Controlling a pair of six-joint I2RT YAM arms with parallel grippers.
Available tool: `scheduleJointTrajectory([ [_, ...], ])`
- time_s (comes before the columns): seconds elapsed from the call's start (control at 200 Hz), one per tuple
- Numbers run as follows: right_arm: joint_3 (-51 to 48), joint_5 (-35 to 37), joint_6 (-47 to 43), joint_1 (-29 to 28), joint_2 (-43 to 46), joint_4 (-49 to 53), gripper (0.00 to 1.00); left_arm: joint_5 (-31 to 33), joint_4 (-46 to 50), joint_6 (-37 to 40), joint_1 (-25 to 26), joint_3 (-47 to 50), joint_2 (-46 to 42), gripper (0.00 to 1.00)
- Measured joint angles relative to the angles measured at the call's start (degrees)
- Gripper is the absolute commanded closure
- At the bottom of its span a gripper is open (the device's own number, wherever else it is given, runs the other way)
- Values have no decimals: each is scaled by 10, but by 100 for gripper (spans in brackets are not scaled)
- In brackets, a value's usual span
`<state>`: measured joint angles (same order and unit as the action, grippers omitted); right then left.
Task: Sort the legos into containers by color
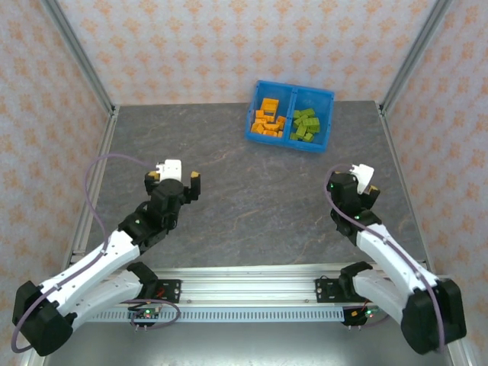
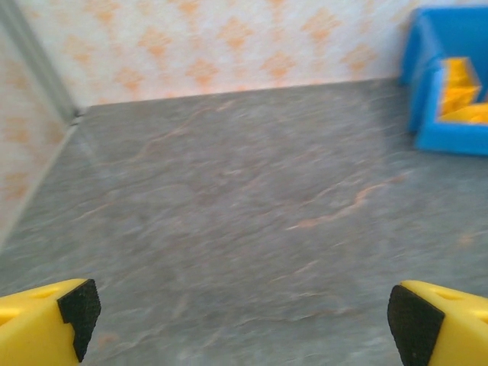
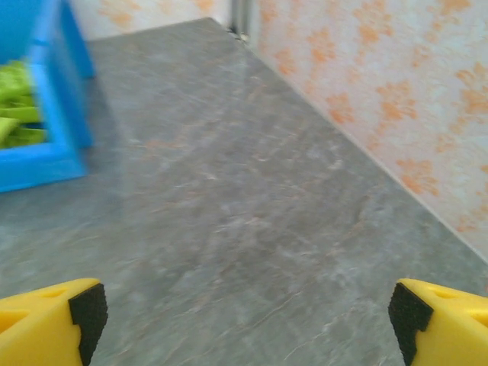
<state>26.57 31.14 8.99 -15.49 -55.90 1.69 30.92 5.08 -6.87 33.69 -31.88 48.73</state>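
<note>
- Legos (image 1: 268, 120), small plastic bricks, sit in the translucent blue plastic bin (image 1: 288, 143) at the upper centre-right of your top view: orange pile in its left compartment, lime green pile (image 1: 305, 124) in its right.
- Left wrist view: you see the bin's orange side (image 2: 461, 91) at the upper right, blurred.
- Right wrist view: green side (image 3: 15, 107) at the upper left.
- Left gripper (image 1: 174, 180) is left of centre over the grey marbled tabletop (image 1: 252, 206), well apart from the bin. Its yellow black-padded fingers (image 2: 46, 324) are spread wide with nothing between them.
- Right gripper (image 1: 354, 187) is right of centre, below the bin and apart from it. Its fingers (image 3: 450, 324) are also wide apart and empty.
</note>
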Motion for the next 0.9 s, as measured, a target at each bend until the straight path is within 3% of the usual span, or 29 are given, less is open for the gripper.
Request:
scheduleJointTrajectory([
  [0.145, -23, -2, -42, 51, -121, -126, 1, 61, -52, 26, -35, 73, 2, 0],
  [0.305, -26, -34, -75, 80, -220, -271, 2, 64, -124, 42, -102, 116, 25, 0],
  [0.495, -40, -126, -89, 113, -315, -430, 1, -10, -225, 46, -189, 141, 94, 0],
  [0.791, -43, -162, -89, 123, -316, -465, 1, -161, -364, 66, -292, 87, 320, 0],
  [0.901, -43, -162, -89, 121, -316, -468, 1, -208, -410, 65, -321, 70, 358, 0],
])
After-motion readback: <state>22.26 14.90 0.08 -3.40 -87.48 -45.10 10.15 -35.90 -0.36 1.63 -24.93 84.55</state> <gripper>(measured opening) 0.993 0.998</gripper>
